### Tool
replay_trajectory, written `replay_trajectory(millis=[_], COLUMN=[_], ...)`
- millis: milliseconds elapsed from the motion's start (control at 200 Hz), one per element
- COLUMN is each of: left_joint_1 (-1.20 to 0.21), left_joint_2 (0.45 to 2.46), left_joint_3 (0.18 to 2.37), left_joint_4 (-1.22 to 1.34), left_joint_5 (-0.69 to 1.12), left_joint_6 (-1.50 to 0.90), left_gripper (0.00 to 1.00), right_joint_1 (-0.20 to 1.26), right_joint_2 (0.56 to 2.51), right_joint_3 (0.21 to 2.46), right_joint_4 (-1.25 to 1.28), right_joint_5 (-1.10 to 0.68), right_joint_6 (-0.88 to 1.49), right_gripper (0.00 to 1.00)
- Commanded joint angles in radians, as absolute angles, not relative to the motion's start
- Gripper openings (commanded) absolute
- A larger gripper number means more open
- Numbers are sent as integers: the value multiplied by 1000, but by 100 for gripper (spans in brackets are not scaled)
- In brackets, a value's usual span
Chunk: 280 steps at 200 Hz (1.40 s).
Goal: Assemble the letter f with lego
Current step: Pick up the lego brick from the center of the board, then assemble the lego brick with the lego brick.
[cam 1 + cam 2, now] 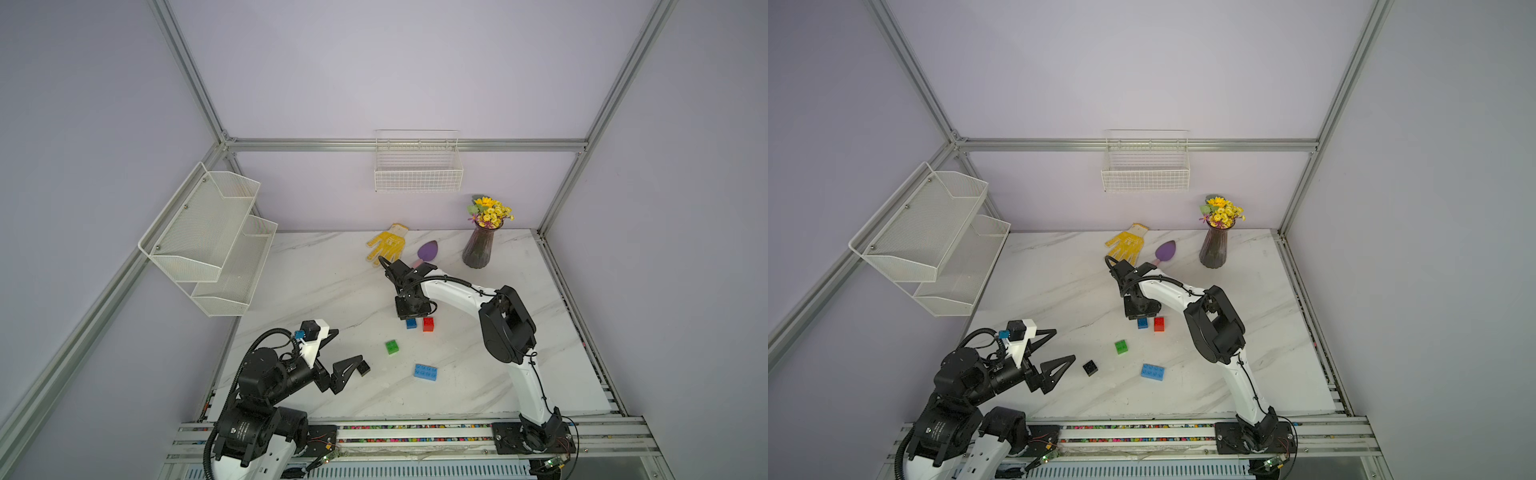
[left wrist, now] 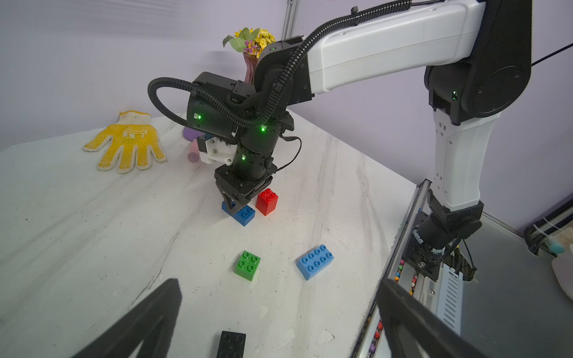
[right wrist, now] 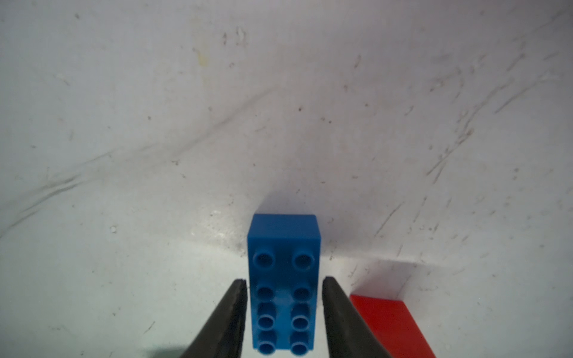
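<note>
- The right gripper (image 3: pixel 283 280) is straddling the blue brick (image 3: pixel 283 245) on the table (image 1: pixel 332 291), its fingers hugging both long sides. They are not pinching yet.
- The red brick (image 1: pixel 428 324) is sitting just beside it, at three o'clock in both top views.
- The left gripper (image 1: pixel 1064 344) is hanging wide open, with the black brick (image 1: pixel 1090 368) near at four o'clock.
- The green brick (image 1: pixel 1121 346) and the second blue brick (image 1: pixel 1152 372) are lying loose.

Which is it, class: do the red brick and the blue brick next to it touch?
Apart. The right wrist view shows a finger standing between blue brick and red brick.
</note>
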<state>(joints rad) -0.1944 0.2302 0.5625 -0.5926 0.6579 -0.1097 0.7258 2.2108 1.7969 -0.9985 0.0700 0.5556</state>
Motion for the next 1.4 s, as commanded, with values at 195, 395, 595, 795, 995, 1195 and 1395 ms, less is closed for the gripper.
replay_trajectory(millis=[195,395,595,795,995,1195,1395], left_joint_1=[-206,-209,-210,-213,-216,-218,-222], left_joint_2=[221,224,235,248,244,243,236], left_joint_3=[559,558,559,560,559,559,559], left_joint_4=[-574,-573,-574,-574,-574,-574,-575], left_joint_5=[649,643,643,642,628,623,612], left_joint_6=[-94,-95,-97,-97,-100,-101,-101], left_gripper=[100,100,100,100,100,100,100], right_joint_1=[729,729,721,672,650,650,650], right_joint_2=[2246,2234,2155,2060,1939,1864,1752], right_joint_3=[1796,1824,1928,2024,1851,1742,1584], right_joint_4=[-1013,-1036,-1100,-1179,-1225,-1225,-1051], right_joint_5=[85,78,48,-67,-74,-15,-30], right_joint_6=[543,507,326,-4,-508,-711,-833], right_gripper=[41,20,16,13,2,0,0])
